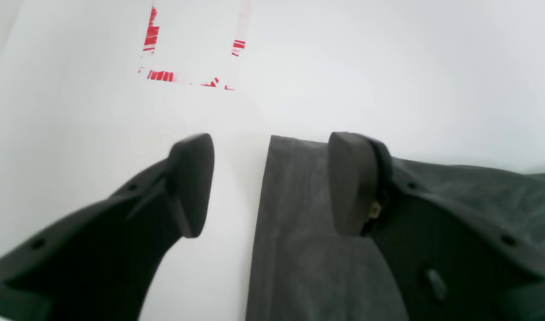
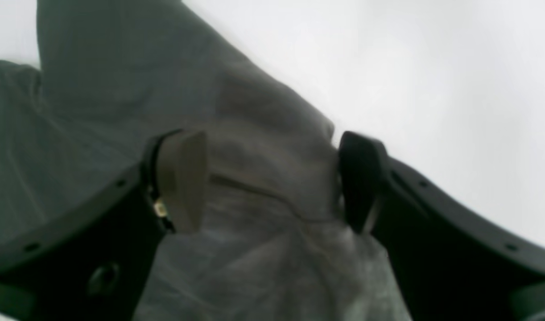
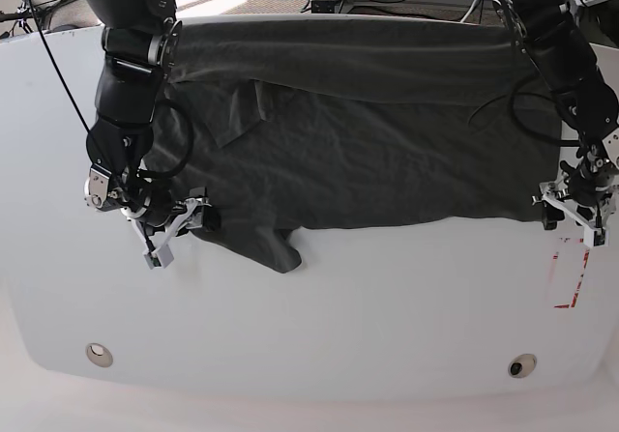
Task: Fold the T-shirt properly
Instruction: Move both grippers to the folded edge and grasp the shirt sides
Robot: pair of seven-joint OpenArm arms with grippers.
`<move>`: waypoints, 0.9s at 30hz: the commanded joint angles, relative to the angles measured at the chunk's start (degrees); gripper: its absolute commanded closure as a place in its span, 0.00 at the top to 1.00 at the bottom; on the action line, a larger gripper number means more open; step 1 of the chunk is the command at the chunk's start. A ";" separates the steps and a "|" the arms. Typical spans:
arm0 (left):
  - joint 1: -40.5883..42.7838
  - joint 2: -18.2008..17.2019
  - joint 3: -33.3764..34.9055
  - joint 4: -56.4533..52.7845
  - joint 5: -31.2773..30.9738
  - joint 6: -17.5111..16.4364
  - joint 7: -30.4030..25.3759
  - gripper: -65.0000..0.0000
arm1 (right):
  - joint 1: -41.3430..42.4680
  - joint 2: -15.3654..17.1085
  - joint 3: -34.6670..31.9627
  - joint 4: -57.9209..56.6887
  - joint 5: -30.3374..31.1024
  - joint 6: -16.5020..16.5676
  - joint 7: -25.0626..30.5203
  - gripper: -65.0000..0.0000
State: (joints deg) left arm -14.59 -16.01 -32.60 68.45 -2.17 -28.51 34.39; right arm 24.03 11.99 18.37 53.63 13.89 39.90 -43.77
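The right gripper [image 2: 272, 180] is standing wide open astride a crumpled fold of the T-shirt [image 3: 368, 132], gripping nothing. At the T-shirt's opposite corner, the left gripper [image 1: 272, 185] is spreading open across the hem edge, one finger [image 1: 190, 185] over bare white table [image 3: 309, 306], near red tape marks [image 1: 158, 76].

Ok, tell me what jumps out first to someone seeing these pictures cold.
The big dark T-shirt spread wrinkled across the far half of the white table dominates. Next, the two arms at its near corners: the right gripper stands open astride a bunched fold, and the left gripper is open over the shirt's straight edge. A rectangle of red tape marks lies by the left arm.
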 commanded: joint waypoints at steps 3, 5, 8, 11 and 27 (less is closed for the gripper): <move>-2.69 -1.18 -0.06 0.79 -0.77 0.34 -1.29 0.69 | 0.89 0.19 -0.04 0.31 -0.22 0.10 -1.20 0.39; -2.77 -1.18 -0.06 0.79 -0.68 0.34 -1.21 0.70 | 0.89 0.19 -0.04 0.31 -0.22 0.10 -1.20 0.27; -2.77 -1.09 0.12 0.61 -0.68 0.34 -1.21 0.71 | 0.89 0.19 -0.04 0.31 -0.22 0.10 -1.20 0.09; -2.69 -1.18 1.70 -1.68 -0.77 0.34 -1.21 0.71 | 0.89 0.19 -0.04 0.31 -0.22 0.10 -1.20 0.07; -1.81 -2.41 1.96 -8.01 -1.03 0.16 -1.64 0.71 | 0.80 0.63 -0.04 0.31 -0.22 0.10 -1.20 0.07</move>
State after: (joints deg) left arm -15.25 -17.43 -30.61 59.68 -2.61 -28.23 33.95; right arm 23.68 11.92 18.31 53.43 13.74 39.92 -44.82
